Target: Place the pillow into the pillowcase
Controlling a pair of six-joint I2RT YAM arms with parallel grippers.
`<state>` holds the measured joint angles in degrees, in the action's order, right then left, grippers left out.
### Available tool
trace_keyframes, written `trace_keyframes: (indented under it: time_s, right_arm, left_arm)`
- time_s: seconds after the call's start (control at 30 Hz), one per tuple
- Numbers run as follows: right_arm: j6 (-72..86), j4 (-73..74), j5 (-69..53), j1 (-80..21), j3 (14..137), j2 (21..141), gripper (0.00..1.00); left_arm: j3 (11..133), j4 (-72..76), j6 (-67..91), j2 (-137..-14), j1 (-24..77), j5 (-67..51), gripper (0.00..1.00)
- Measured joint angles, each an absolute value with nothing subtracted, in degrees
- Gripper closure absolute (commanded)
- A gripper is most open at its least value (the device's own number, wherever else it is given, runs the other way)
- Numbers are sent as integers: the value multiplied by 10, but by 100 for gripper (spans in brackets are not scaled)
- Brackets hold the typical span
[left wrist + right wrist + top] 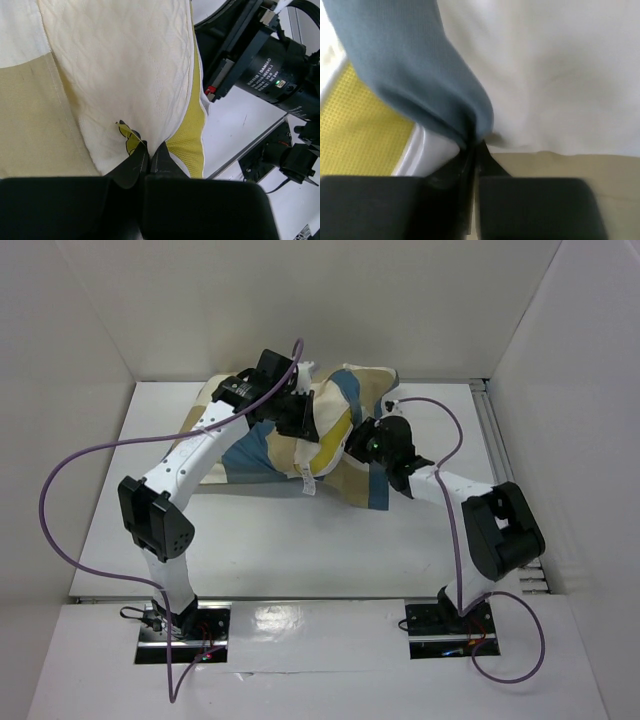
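Pillow, handling: judge the pillow (135, 65) light, soft and bulky. It will sag and bunch if you pull, so expect it to drag against the cloth.
Pillow, where to grip: take it at a corner or along the yellow mesh band (190, 140), where the seam gives firmer cloth than the quilted face.
Pillowcase, handling: the pillowcase (362, 380) looks thin, limp and easily folded shut. Hold it by the blue edge (405, 65) so the mouth stays open.
Pillow, looks: cream, diamond-quilted, with a yellow side band and a small yellow logo (129, 137).
Pillowcase, looks: big blue, tan and cream checks, crumpled in a heap.
Pillow, place: partly wrapped by the pillowcase, with its yellow band showing at the pillowcase's near side.
Left gripper (150, 150): clenched on the pillow's quilted cloth beside the logo, over the pillowcase's left half.
Right gripper (474, 147): pinched on the pillowcase's blue edge at the mouth, beside the pillow's yellow band.
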<state>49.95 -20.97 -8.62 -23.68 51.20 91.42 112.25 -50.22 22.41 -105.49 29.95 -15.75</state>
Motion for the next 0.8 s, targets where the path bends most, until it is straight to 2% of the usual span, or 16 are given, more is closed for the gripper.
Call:
trace_keyframes:
  time_s: [0.23, 0.5, 0.53, 0.57, 0.63, 0.7, 0.8]
  right_arm:
    - [481, -228, -67, -244, 522, 919, 100]
    - [436, -184, -38, -250, 483, 805, 100]
    - [429, -176, -36, -250, 482, 795, 96]
    - [423, -168, -34, -250, 483, 787, 64]
    - [412, -152, -27, -250, 485, 781, 40]
    - [401, -136, -20, -246, 491, 781, 24]
    - [393, -108, -10, -236, 508, 786, 24]
  left_arm:
    - [1122, -489, 227, -1056, 291, -166, 100]
    - [1122, -473, 243, -1068, 278, -188, 100]
    - [1122, -470, 243, -1069, 278, -190, 100]
    - [1122, -467, 243, -1070, 278, -192, 100]
    - [1122, -463, 244, -1070, 278, -194, 100]
    - [1122, -463, 244, -1070, 278, -195, 100]
    - [1122, -462, 244, -1070, 277, -197, 100]
